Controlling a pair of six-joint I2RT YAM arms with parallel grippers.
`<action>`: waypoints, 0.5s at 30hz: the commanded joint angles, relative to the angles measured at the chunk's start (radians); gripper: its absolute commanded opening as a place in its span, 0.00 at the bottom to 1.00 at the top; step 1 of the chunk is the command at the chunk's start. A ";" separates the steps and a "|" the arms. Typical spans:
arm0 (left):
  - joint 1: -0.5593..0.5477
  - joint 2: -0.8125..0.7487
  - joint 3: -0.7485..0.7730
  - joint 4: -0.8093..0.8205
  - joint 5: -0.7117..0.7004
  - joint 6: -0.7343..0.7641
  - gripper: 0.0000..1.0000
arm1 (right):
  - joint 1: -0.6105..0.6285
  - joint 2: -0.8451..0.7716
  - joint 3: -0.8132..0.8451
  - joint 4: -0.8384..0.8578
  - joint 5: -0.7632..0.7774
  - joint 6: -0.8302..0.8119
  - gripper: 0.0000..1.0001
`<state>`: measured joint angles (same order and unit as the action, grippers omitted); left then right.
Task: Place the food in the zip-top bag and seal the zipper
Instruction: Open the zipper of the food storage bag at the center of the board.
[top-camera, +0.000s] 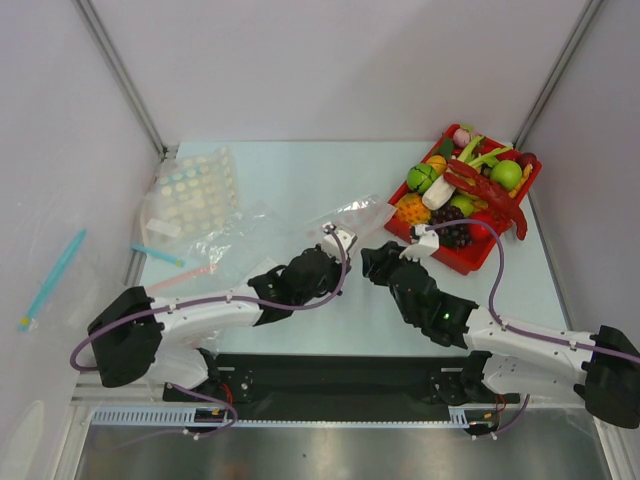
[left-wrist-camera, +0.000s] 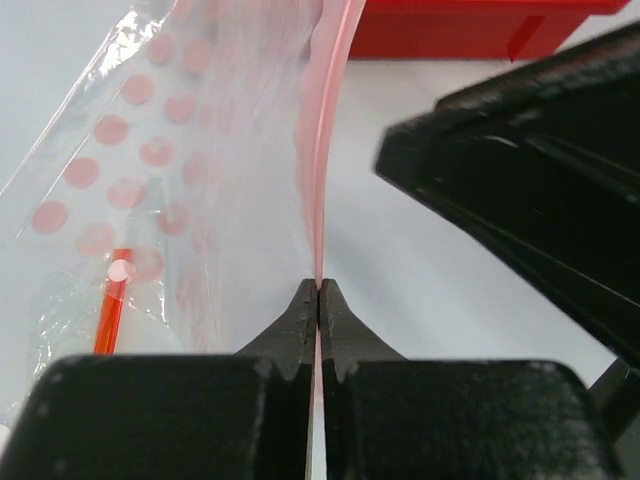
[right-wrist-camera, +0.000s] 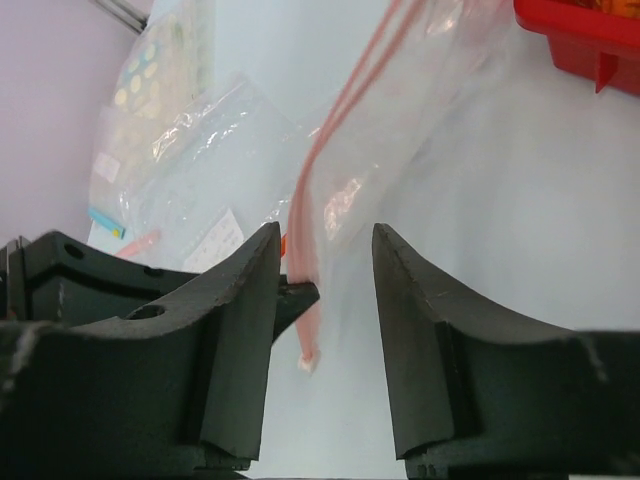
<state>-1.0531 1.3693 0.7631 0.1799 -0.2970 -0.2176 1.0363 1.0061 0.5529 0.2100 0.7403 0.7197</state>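
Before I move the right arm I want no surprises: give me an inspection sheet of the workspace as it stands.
Surface: pale table, no spills seen.
Job's things: zip-top bag lies ahead of both tools and looks empty; its zipper runs into the left tool; crayfish and grape bunch lie in the red tray.
Clutter: dotted bag and another clear bag at far left.
Tools: left tool shut on the zipper; right tool open, the zipper's end showing between its fingers, no contact seen.
Cables: a purple cable on each arm; the right one loops close to the tray.
Surroundings: white walls, metal frame posts.
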 joint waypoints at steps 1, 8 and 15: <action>0.039 -0.058 -0.022 0.038 0.071 -0.054 0.00 | -0.008 -0.021 -0.018 0.067 -0.004 -0.035 0.46; 0.056 -0.091 -0.044 0.050 0.119 -0.063 0.00 | -0.050 -0.009 -0.048 0.149 -0.148 -0.091 0.43; 0.056 -0.079 -0.044 0.064 0.159 -0.068 0.00 | -0.090 0.031 -0.042 0.190 -0.317 -0.128 0.46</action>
<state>-1.0000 1.3106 0.7250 0.2001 -0.1776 -0.2638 0.9562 1.0233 0.5049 0.3321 0.5083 0.6266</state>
